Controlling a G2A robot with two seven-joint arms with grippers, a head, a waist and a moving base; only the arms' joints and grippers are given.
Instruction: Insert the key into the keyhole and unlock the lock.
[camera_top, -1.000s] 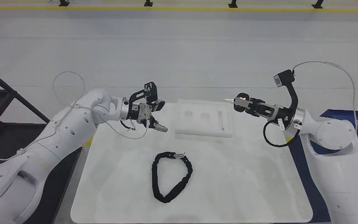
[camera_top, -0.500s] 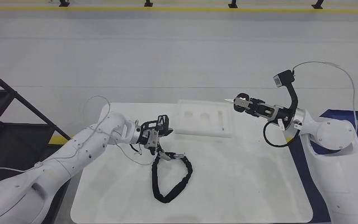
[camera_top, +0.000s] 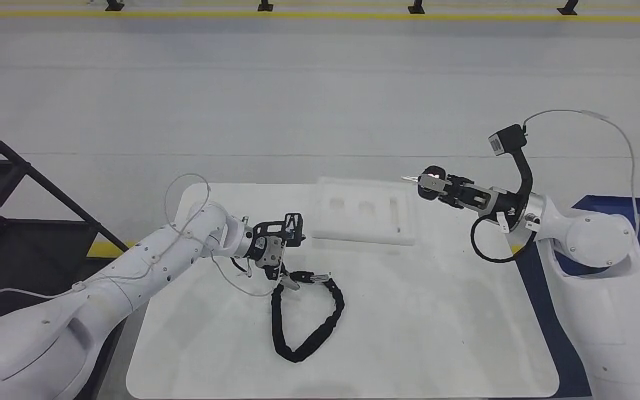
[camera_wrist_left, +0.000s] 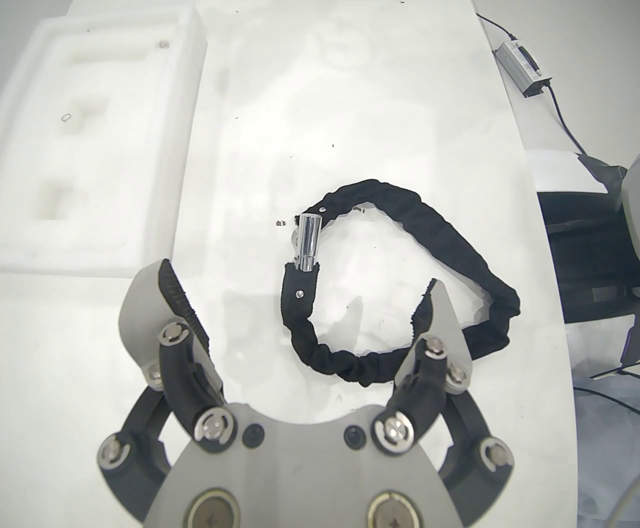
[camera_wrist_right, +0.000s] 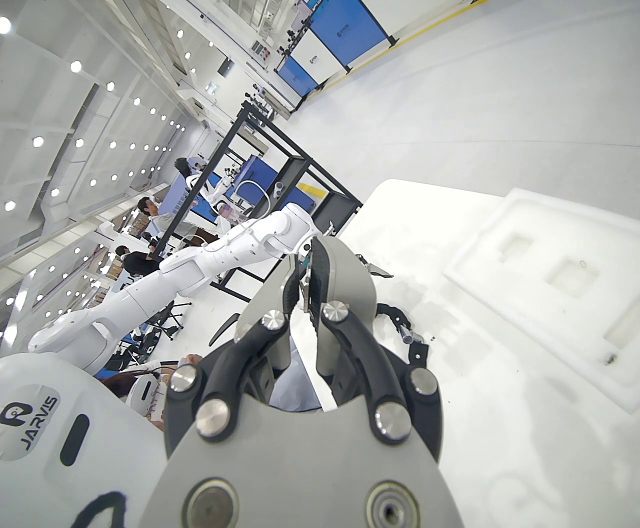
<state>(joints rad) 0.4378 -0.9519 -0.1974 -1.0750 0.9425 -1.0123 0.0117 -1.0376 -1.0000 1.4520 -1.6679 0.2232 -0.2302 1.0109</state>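
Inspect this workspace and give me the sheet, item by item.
Surface: white table, a few dark specks on it.
Job's things: black-sleeved chain lock lying in a loop, its silver cylinder joining the ends; key held up, apart from the chain lock.
Clutter: white foam tray with recesses, at the far edge.
Grippers: left gripper fingers open, above the chain lock near the cylinder; right gripper shut on the key, beside the tray.
Cables: grey adapter box with black lead, off the table.
Surroundings: black metal frame; yellow floor line.
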